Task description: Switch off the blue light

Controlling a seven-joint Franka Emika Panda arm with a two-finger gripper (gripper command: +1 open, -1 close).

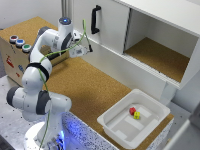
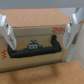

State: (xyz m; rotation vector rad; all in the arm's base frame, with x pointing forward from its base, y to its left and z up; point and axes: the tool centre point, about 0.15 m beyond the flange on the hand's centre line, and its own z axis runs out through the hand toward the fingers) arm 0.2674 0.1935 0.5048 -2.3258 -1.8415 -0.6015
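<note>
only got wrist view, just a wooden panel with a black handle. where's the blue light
observer: The blue light sits on top of the wooden box at the exterior view's left, between a red button and a green button.
operator: hand near it
observer: No, the hand is to the exterior view's right of all three buttons, touching none.
operator: anything else out there
observer: A white bin holds a red piece and a yellow piece.

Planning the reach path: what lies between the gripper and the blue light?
In the exterior view, the robot's own white arm crosses the stretch between the gripper and the blue light on the wooden box; the green button and a green cable also show there.
</note>
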